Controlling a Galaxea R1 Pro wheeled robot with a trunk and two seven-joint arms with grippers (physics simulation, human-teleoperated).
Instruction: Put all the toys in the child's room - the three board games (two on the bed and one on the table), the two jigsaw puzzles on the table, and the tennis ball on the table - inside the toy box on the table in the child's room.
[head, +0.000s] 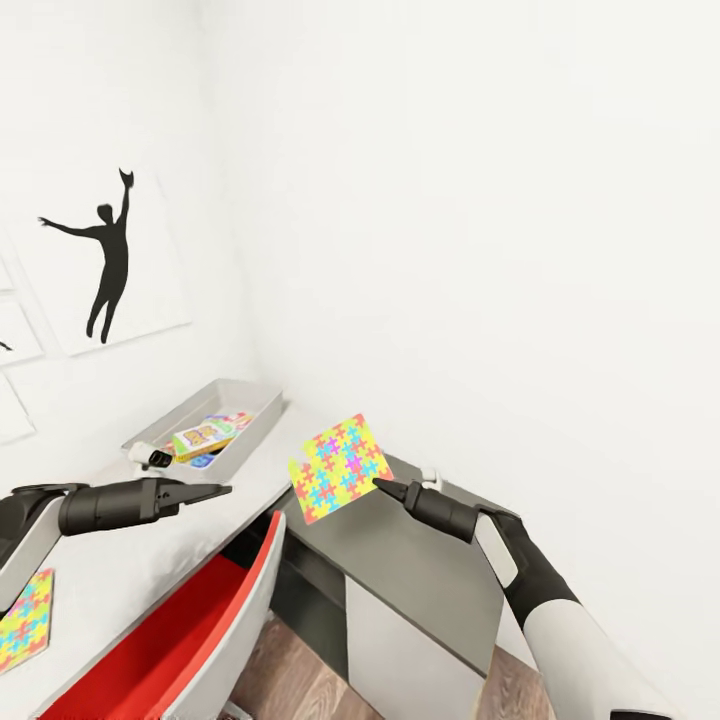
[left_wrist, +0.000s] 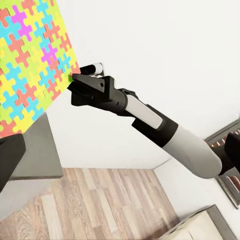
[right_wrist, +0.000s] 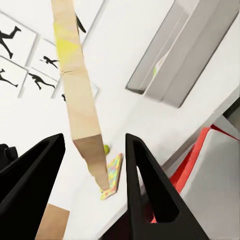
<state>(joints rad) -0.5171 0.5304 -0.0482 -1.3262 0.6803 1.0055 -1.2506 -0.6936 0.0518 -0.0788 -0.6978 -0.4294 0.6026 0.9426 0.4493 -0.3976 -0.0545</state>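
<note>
My right gripper (head: 385, 488) is shut on a corner of a multicoloured jigsaw puzzle (head: 340, 468), holding it in the air off the table's end, to the right of the toy box (head: 250, 398). The right wrist view sees this board edge-on (right_wrist: 80, 115) between the black fingers (right_wrist: 150, 185). A yellow and green board game (head: 203, 437) lies in the grey toy box. The second jigsaw puzzle (head: 25, 620) lies on the table (head: 130, 560) at the near left, with the tennis ball (right_wrist: 106, 148) beside it. My left gripper (head: 215, 490) hovers open over the table, near the box.
A red chair (head: 190, 620) stands tucked against the table's front edge. The white wall runs close behind the table and the toy box. Framed silhouette pictures (head: 105, 255) hang at the left. Wooden floor (head: 300, 680) lies below the table's dark end panel (head: 400, 570).
</note>
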